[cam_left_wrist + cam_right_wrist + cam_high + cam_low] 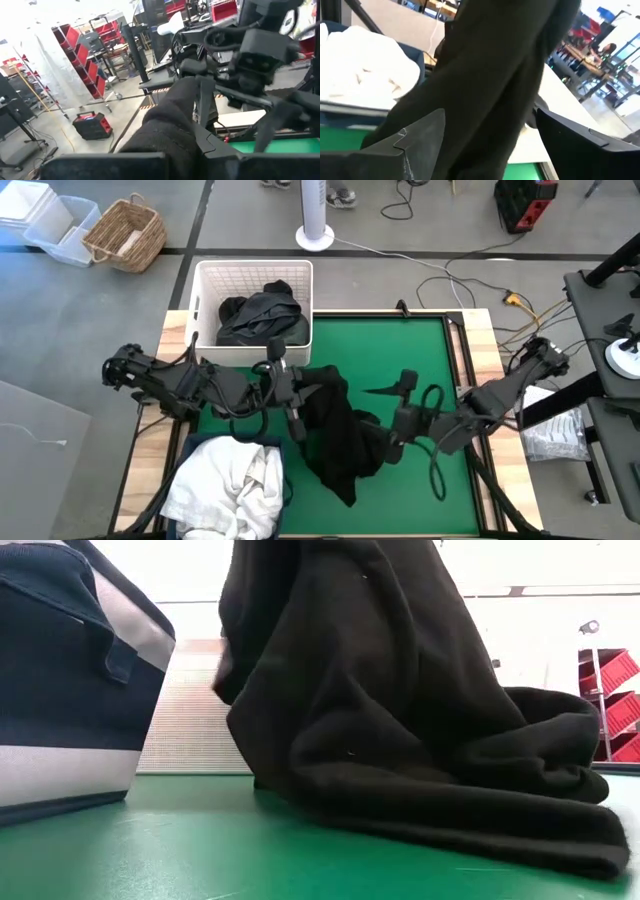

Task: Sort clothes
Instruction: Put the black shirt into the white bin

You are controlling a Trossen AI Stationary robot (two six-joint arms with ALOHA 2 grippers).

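- A black garment (pixel 335 430) hung in a limp drape over the middle of the green mat (pixel 420 350), its lower folds pooled on the surface.
- The left gripper (pixel 290 402) was clamped on its upper edge; the right gripper (pixel 396 442) was open at its far side.
- More dark clothes (pixel 262 315) lay in the white lattice basket (pixel 205 290) behind it.
- White clothes (pixel 228 485) were heaped in the navy bin (pixel 70 680) just beside the garment, hemming in its left side.
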